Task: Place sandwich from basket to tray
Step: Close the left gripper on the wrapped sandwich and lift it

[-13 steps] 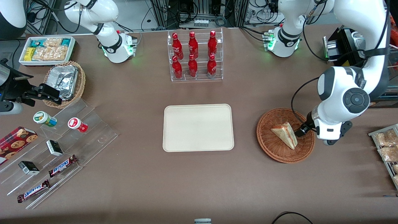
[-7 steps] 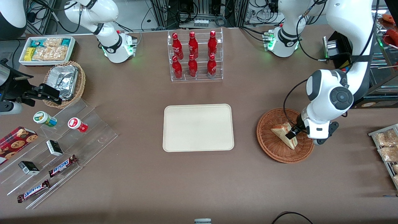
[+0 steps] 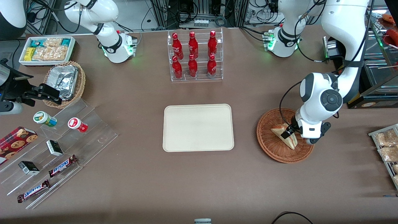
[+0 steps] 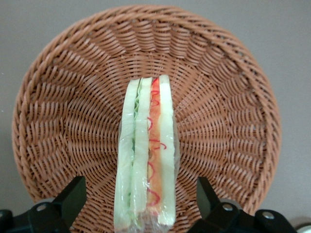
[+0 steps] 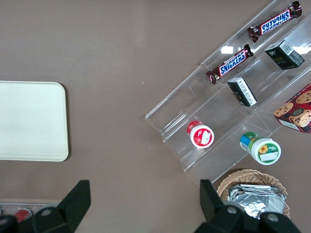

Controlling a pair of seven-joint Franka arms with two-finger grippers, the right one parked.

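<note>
Inside the basket [image 4: 58,97] the sandwich [image 4: 148,155] stands on edge, filling layers facing up at your wrist camera, wrapped in clear film. Your claw [image 4: 141,201] hangs right over its wide end, fingers [image 4: 73,194] spread apart either side, not touching the bread. Nothing gripped yet.

Front view puts the claw [image 3: 287,133] low over the sandwich [image 3: 286,137], basket [image 3: 270,146] on the table [image 3: 199,180] toward the working arm's end, tray [image 3: 199,127] well apart toward the middle and bare.

Risks as I read it:
- Film is slick and bread is soft. Close too hard and you squash the layers; too light and it may slip on the lift.
- Wedge is balanced on a narrow edge. One finger landing first could tip it flat.
- Come down too far and the fingertips catch the wicker weave, dragging the basket along.
</note>
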